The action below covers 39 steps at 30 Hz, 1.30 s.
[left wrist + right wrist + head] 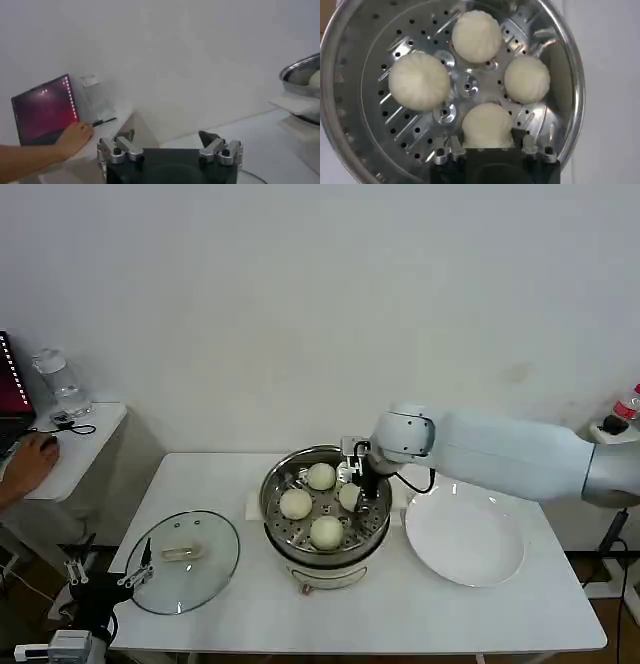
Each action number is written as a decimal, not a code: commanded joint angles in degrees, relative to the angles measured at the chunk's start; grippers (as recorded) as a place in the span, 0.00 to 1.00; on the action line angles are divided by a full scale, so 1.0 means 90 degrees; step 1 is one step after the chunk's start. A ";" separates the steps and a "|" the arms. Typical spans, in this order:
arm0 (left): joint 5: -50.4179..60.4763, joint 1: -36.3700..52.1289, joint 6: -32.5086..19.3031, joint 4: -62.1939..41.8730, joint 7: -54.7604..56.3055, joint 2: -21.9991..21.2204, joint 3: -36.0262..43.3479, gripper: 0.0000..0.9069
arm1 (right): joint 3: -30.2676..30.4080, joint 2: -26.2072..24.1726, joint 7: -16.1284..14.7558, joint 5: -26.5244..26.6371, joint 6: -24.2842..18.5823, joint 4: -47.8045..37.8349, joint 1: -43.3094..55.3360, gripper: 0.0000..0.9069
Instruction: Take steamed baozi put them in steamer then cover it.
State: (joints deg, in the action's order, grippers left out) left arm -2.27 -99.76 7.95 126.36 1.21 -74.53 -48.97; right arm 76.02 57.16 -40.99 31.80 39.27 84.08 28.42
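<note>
Four steamed baozi (476, 36) fill the steamer (350, 115) — right gripper (487, 149) jaws clasp one.

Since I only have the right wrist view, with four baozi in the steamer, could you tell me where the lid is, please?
Observer: The glass lid lies flat on the table, left of the steamer, handle up.
Operator: Thank you. Is the left gripper near it?
Observer: Yes, the left gripper hangs open by the lid's left edge.
Operator: And the plate, please?
Observer: The white plate right of the steamer is bare; the right gripper is down inside the steamer.
</note>
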 commanded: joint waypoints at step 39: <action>0.0986 -0.0032 -0.0186 -0.0185 0.0006 0.0144 0.0330 1.00 | -1.3009 -0.0876 0.4634 -0.1087 -0.4527 0.3580 -1.2132 1.00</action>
State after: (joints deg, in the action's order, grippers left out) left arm -1.20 -100.52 6.39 126.18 0.88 -74.30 -47.46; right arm 18.20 37.91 -1.17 29.37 17.51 109.57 -21.89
